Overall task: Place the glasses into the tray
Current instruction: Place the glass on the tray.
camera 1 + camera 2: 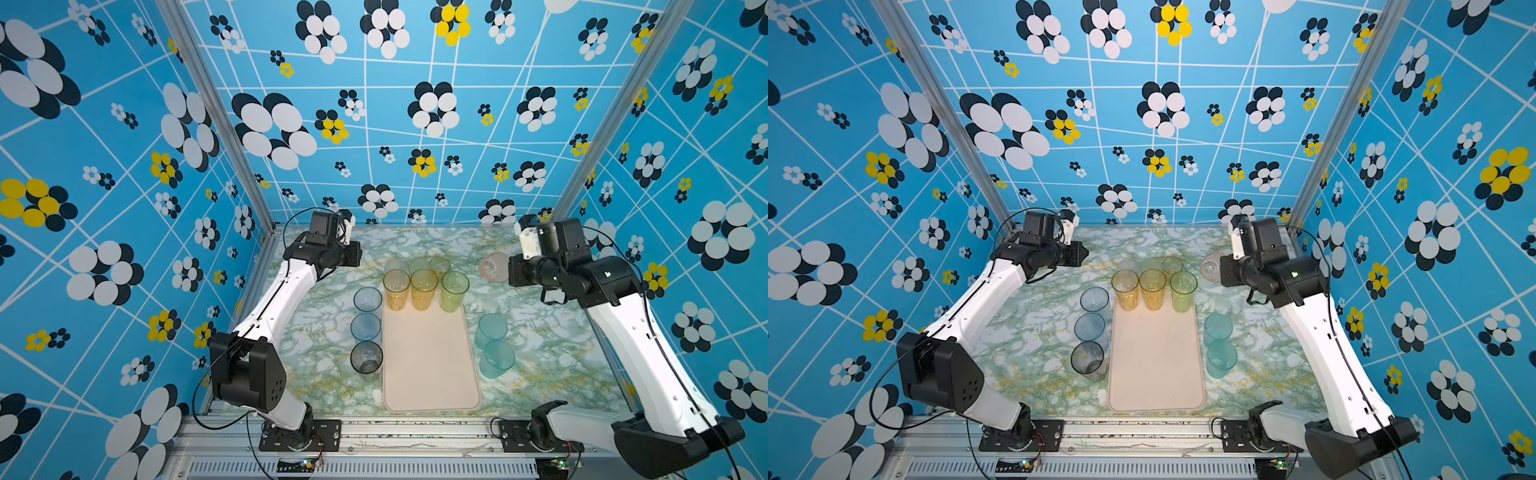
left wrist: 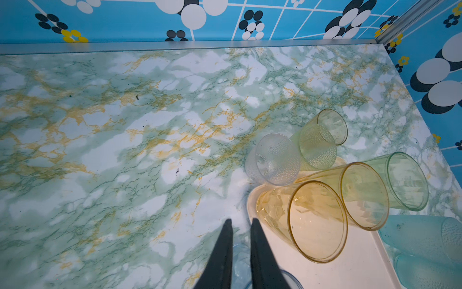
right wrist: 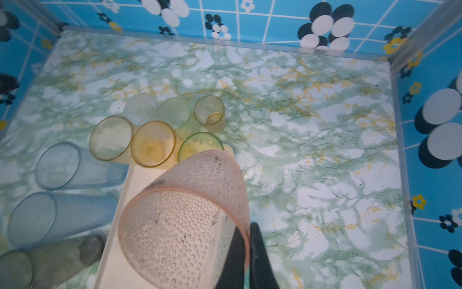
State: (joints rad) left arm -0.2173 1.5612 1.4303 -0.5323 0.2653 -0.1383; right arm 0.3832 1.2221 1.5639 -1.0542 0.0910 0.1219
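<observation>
While right fingers (image 3: pixel 260 262) pinch pink tumbler (image 3: pixel 190 190) rim, left fingers (image 2: pixel 223 250) barely apart, empty.

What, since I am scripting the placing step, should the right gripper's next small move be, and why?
Probably swing the pink glass over the tray's bare middle: the right gripper is shut on its rim, holding it lifted beside the tray's far end, not yet above it.

Both top views look steeply down on my whole counter (image 1: pixel 316 353). My wrist cameras sit closer, sharing the far end of the tray (image 2: pixel 350 270).
</observation>
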